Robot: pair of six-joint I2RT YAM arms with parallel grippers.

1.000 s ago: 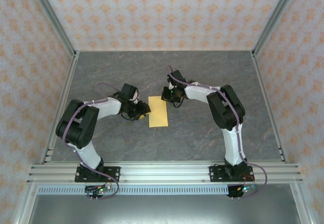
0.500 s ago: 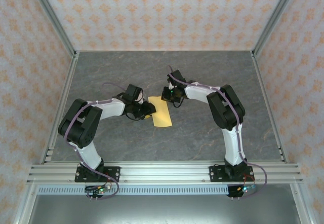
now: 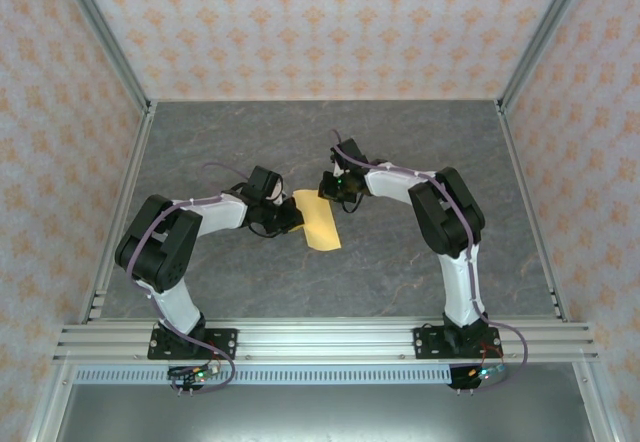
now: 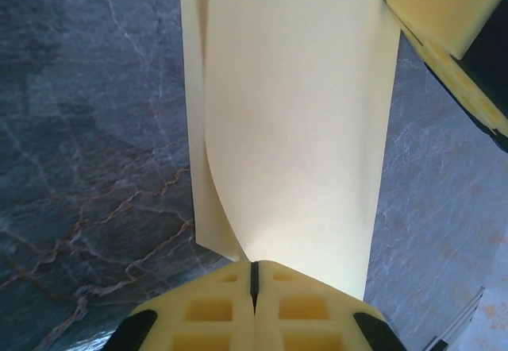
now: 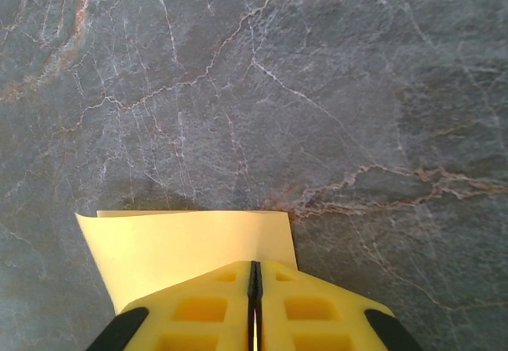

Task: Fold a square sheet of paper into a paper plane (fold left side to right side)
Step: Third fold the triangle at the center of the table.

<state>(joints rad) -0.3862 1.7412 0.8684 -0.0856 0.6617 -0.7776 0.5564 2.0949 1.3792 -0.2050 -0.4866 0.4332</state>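
Note:
The square sheet of paper [image 3: 320, 220] lies folded into a narrow yellow strip between my two grippers, its near end angled to the right. My left gripper [image 3: 292, 218] is shut at the strip's left edge. In the left wrist view the top layer [image 4: 302, 129] lifts and curls into the seam between the fingertips [image 4: 254, 268], while the lower layer stays flat on the table. My right gripper [image 3: 335, 196] is slightly open at the strip's far end. In the right wrist view its fingertips [image 5: 254, 270] rest on top of the flat paper [image 5: 182, 248]. One right finger [image 4: 444, 9] shows beyond the paper.
The grey marbled tabletop [image 3: 420, 142] stretches out on all sides of the paper. Metal frame posts and patterned walls enclose the table. An aluminium rail [image 3: 320, 340] carrying both arm bases runs along the near edge.
My left gripper slid right onto the paper's left edge, and the strip's near end swung to the right. The right gripper stayed put. Little has moved over the last half second.

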